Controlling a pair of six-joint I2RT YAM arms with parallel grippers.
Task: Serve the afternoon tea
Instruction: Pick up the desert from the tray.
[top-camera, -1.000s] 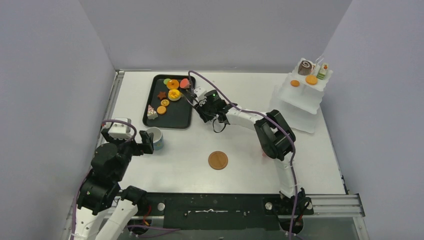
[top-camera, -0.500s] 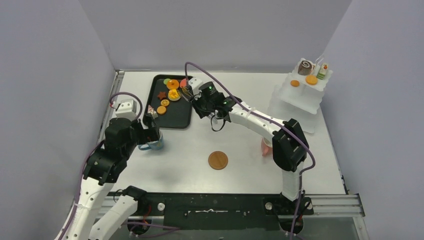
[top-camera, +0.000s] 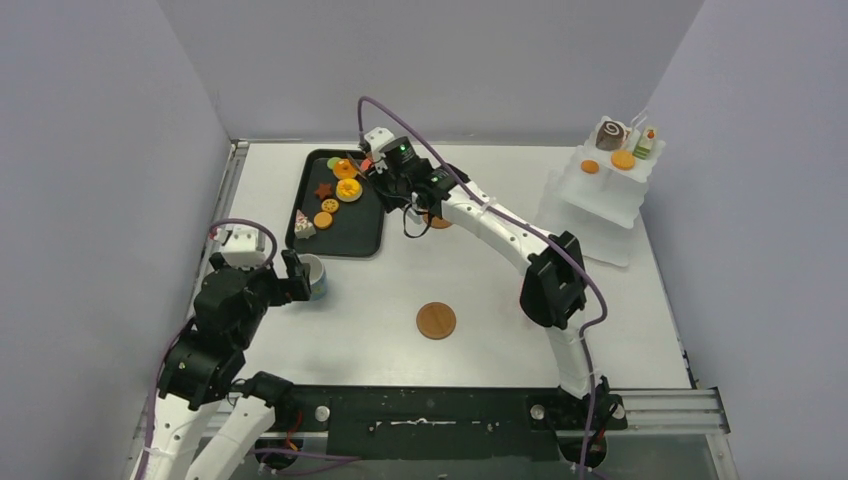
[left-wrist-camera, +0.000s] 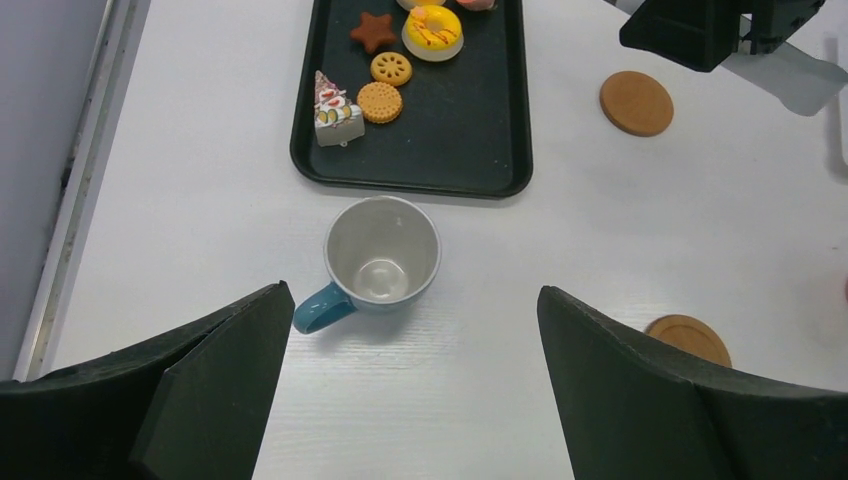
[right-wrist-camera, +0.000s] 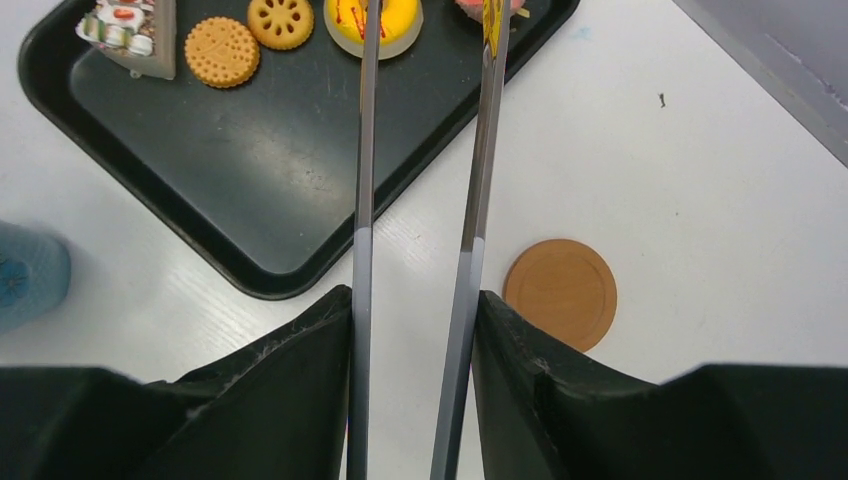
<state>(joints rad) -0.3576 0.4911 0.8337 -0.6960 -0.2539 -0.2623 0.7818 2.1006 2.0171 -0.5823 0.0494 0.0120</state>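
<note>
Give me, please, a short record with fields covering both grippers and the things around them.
left gripper: open, cup beyond its fingers, untouched
cup: blue, upright, empty, on the table beside the tray
right gripper: shut on the tongs
tongs: blades apart, reaching over the pastries
tray: black, holds the pastries
far coaster: bare
near coaster: bare
stand: white, tiered, a few sweets on it

Robot lab test cell, not a real kitchen or cafe. Plain grey partition walls (top-camera: 100, 150) box in a white table (top-camera: 480, 290) on 3 sides. 2 arms are bolted to a black base plate (top-camera: 430, 410) w/ alu rail (top-camera: 660, 405). Food is fake: toy pastries (right-wrist-camera: 222, 50) on a black tray (right-wrist-camera: 260, 180), ahead of the right gripper (right-wrist-camera: 415, 300) fingers.
</note>
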